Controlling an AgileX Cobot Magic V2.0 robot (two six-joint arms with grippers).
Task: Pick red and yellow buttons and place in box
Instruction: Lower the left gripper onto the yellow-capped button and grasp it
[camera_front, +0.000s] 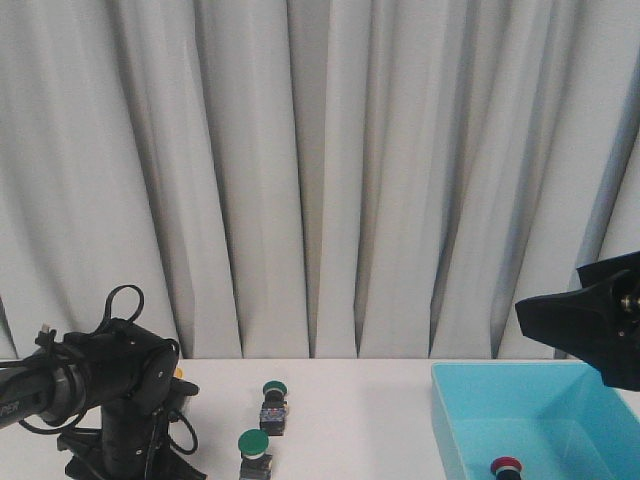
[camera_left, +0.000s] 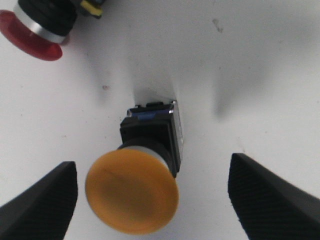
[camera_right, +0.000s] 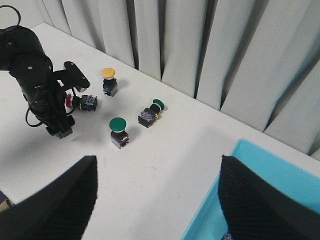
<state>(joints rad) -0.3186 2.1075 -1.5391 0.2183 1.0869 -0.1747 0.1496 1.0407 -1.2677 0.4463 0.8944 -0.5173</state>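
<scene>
A yellow button (camera_left: 132, 192) stands on the white table between the open fingers of my left gripper (camera_left: 153, 161), and neither finger touches it. A red button (camera_left: 34, 30) lies on its side just beyond. The right wrist view shows another yellow button (camera_right: 108, 75), the red button (camera_right: 75, 102) and the left arm (camera_right: 35, 75). My right gripper (camera_right: 158, 159) is open and empty, high above the near edge of the blue box (camera_front: 545, 415). Another red button (camera_front: 506, 466) lies inside the box.
Two green-capped buttons (camera_front: 274, 390) (camera_front: 254, 443) are on the table between the left arm and the box; they also show in the right wrist view (camera_right: 153, 109) (camera_right: 118, 128). A white curtain (camera_front: 320, 170) hangs behind the table.
</scene>
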